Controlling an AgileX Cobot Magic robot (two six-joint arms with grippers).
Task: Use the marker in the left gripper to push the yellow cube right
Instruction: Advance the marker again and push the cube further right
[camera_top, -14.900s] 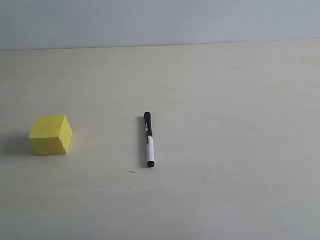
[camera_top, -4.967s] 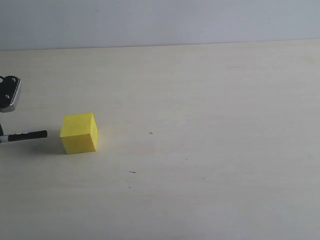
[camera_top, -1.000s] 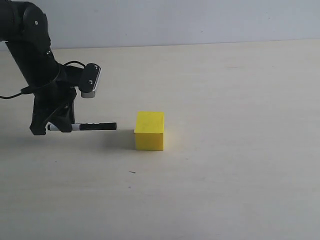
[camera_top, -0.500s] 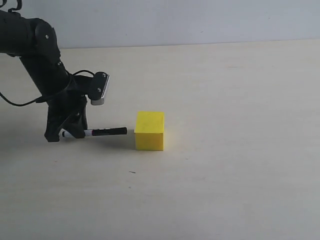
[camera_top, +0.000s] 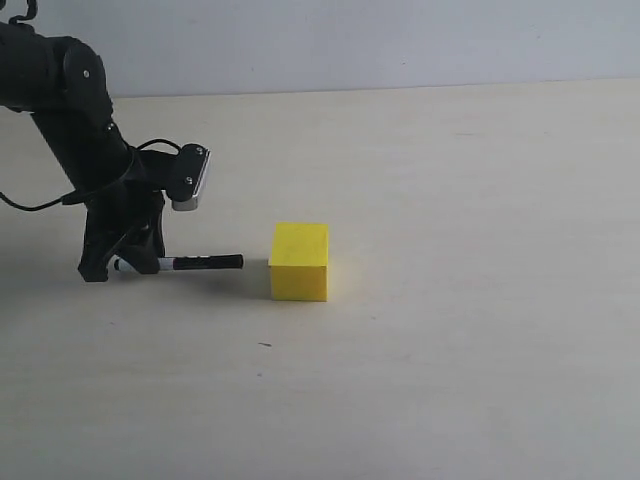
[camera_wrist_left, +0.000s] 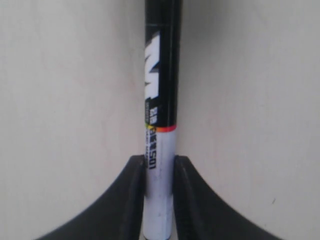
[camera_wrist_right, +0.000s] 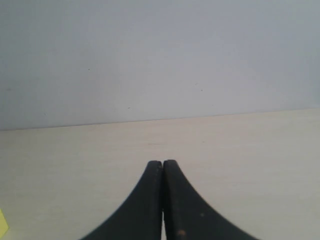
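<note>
A pale table (camera_top: 480, 350) is seen under everything. The black left arm (camera_top: 70, 100) is bent down over its left part. The yellow cube (camera_top: 299, 262) is set flat on the table a little left of the middle, with nothing touching it. The left gripper (camera_top: 125, 262) is clamped on the white barrel of the marker (camera_top: 195, 263), which is held low and level with its black cap pointed at the cube. A small gap is left between cap and cube, so the push is judged not yet in contact. The marker should next be carried right, kept level, to meet the cube's left face near its middle. The right gripper (camera_wrist_right: 162, 170) is seen pressed together, holding nothing.
</note>
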